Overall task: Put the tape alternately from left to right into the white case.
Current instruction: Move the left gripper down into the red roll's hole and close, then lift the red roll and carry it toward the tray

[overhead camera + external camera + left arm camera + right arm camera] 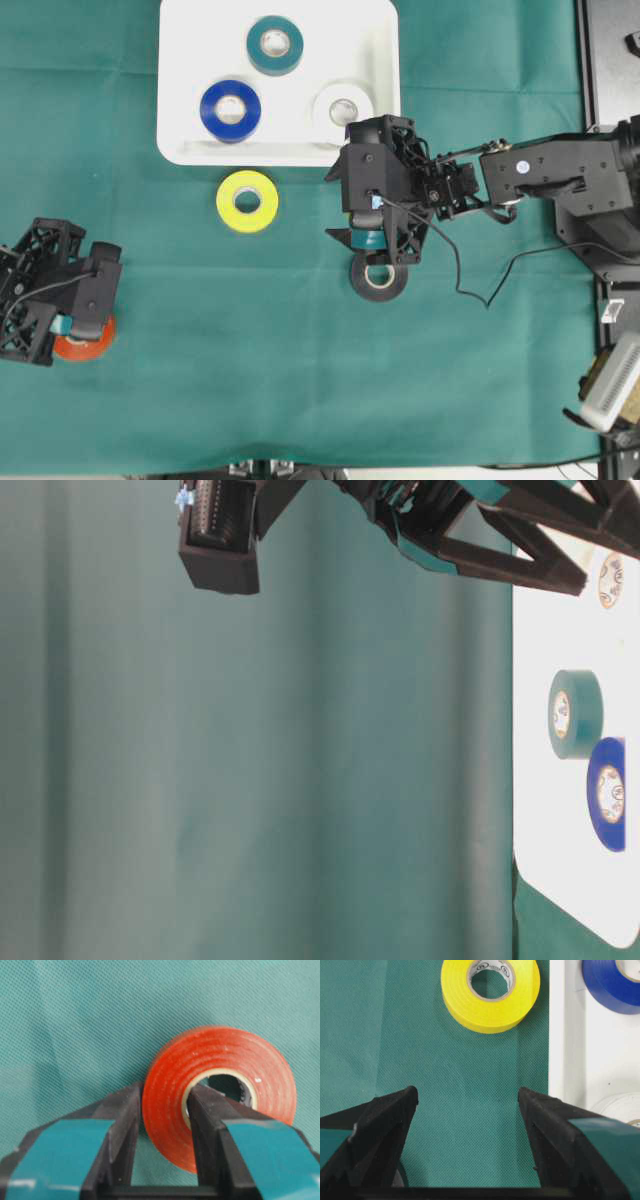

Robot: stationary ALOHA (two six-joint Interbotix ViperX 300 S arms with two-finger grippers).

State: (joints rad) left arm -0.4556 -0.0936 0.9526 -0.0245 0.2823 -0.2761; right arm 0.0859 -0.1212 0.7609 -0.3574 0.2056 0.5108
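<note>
The orange-red roll [220, 1095] is lying on the green cloth [300, 380] at the left edge, well apart from the white case [180, 90], and is clamped by the left gripper [162, 1125]: 1 finger is pressed on the outer wall and the other is set inside the pale core. In the case, 3 rolls are already placed: teal [275, 45], blue [230, 110] and white [342, 107]. The yellow roll [247, 201] is left just below the case rim, and the black roll [379, 277] is partly hidden under the right gripper [467, 1110], whose jaws are held wide apart with nothing between them. For a clean step, the pinched roll should be lifted straight up before being carried across, kept clear of the yellow roll, and released only over bare case floor, away from the 3 rolls already there
</note>
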